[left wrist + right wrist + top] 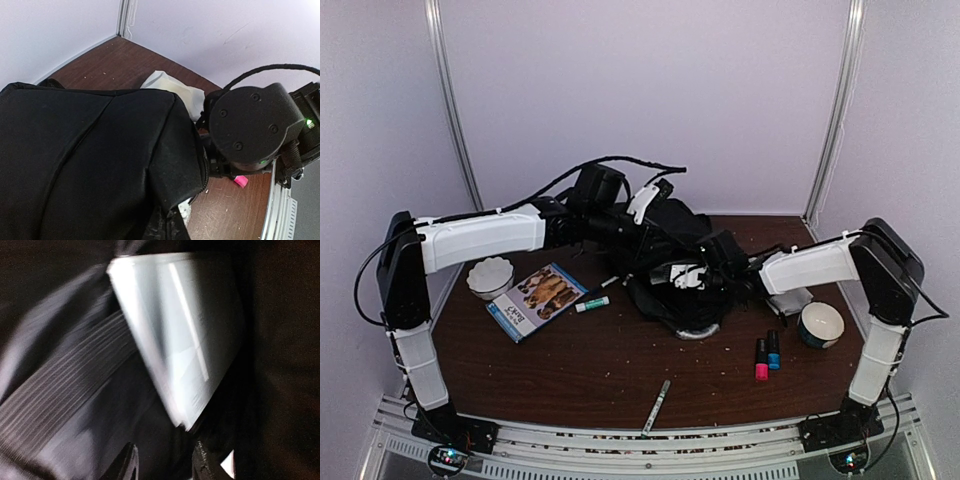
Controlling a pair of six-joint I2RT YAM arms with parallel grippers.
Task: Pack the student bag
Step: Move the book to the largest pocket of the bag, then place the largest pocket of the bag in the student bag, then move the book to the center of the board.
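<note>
The student bag [670, 255] is black all over. My right gripper [165, 457] is black too, and before it I see a grey strap [60, 405] with fine ribbing and a pale white book [185, 340]. The tabletop [600, 365] is dark brown wood. The fluted bowl [490, 277] is white; the blue-covered book [540, 300] pictures tan dogs; the marker [592, 304] is white with a green cap. The pink bottle [761, 370] and blue bottle [773, 360] have black caps. The dark blue bowl [820, 325] is white inside.
</note>
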